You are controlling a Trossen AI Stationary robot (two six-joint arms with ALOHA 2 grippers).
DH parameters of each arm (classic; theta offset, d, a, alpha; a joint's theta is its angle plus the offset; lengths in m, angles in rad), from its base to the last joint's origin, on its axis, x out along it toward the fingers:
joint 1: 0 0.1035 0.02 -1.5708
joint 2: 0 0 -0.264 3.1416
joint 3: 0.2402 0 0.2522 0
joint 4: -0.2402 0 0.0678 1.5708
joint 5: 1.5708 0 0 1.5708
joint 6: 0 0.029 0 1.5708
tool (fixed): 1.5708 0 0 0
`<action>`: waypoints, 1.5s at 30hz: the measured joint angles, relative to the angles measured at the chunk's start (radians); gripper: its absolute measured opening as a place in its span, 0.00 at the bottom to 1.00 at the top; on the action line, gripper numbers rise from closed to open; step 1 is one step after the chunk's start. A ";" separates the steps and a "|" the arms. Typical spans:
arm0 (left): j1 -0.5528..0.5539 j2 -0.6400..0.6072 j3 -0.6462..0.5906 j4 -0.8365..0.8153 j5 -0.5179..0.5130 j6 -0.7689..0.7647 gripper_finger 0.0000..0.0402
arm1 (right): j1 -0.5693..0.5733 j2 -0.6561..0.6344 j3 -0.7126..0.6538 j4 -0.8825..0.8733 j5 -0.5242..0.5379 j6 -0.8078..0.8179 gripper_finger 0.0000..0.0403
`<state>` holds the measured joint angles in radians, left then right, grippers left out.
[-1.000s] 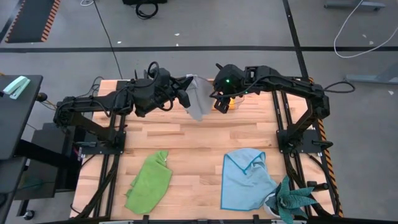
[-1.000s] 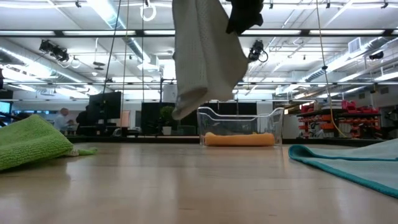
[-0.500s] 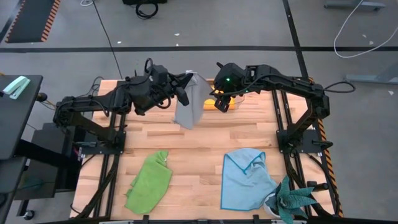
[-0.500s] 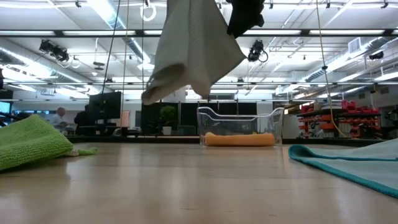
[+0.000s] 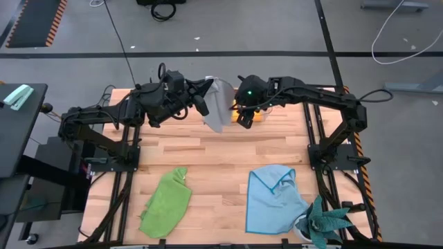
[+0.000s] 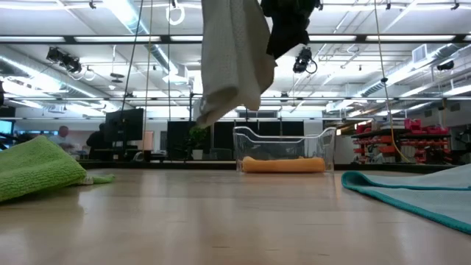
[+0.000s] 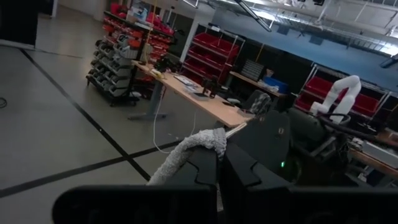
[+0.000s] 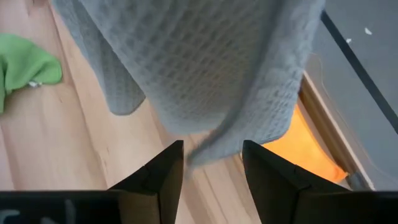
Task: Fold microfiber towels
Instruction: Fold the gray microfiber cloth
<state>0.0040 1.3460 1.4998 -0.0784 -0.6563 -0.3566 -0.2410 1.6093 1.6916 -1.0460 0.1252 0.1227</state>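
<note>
High over the table's far middle hangs the grey towel (image 5: 220,105) (image 6: 232,59), with my left gripper (image 5: 207,90) (image 7: 221,167) shut on its top. My right gripper (image 5: 242,116) (image 8: 211,163) stands open close beside it on the right, slanting down. The towel's lower part (image 8: 205,68) hangs just ahead of its fingers, apart from them as far as shows. The orange-yellow towel (image 6: 283,165) lies folded in the clear box (image 6: 283,140). The lime green towel (image 5: 166,202) lies crumpled near the front left. The light blue towel (image 5: 273,197) lies spread near the front right. My left gripper pinches a bunched upper edge of the grey towel (image 7: 205,142) between its two fingers. The fingers lie level and point toward the table's right side. The towel hangs slack below them, clear of the table (image 6: 221,221).
The clear box stands at the table's far edge (image 5: 259,114), under my right gripper. A teal spiky-leaved plant (image 5: 325,221) sits at the near right corner. Bare wood lies across the table's middle (image 5: 208,152), between the hanging towel and the two lying towels.
The grey towel's free lower end has swung toward the table's left and back, while its top has stayed in my left gripper. My right gripper has sunk a little beside the towel, still open.
</note>
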 joint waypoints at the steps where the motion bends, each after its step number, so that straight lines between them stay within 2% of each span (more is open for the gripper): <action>1: 0.000 0.000 0.000 0.000 0.000 -0.002 0.02 | -0.001 0.000 0.001 0.004 0.001 -0.001 0.42; 8: 0.000 0.000 0.000 0.001 0.001 -0.003 0.02 | -0.023 0.000 0.001 0.007 0.002 0.003 0.40; 22: 0.000 0.000 0.000 0.007 0.001 0.002 0.02 | -0.039 0.000 0.001 0.016 0.001 0.003 0.27; 25: 0.000 0.000 0.000 0.011 0.006 0.002 0.02 | -0.042 0.000 0.001 0.017 0.001 -0.021 0.20; 30: 0.000 0.000 0.000 0.019 0.006 0.002 0.02 | -0.045 0.000 0.001 0.016 0.001 -0.075 0.03; 40: -0.002 -0.002 0.000 -0.016 0.008 0.002 0.02 | -0.045 -0.027 0.001 -0.076 0.069 -0.128 0.01; 45: -0.002 -0.017 0.001 -0.160 0.009 -0.062 0.02 | -0.045 -0.113 0.002 -0.134 0.126 -0.133 0.01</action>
<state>0.0025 1.3286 1.5009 -0.2385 -0.6471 -0.4184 -0.2859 1.4959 1.6932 -1.1801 0.2508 -0.0101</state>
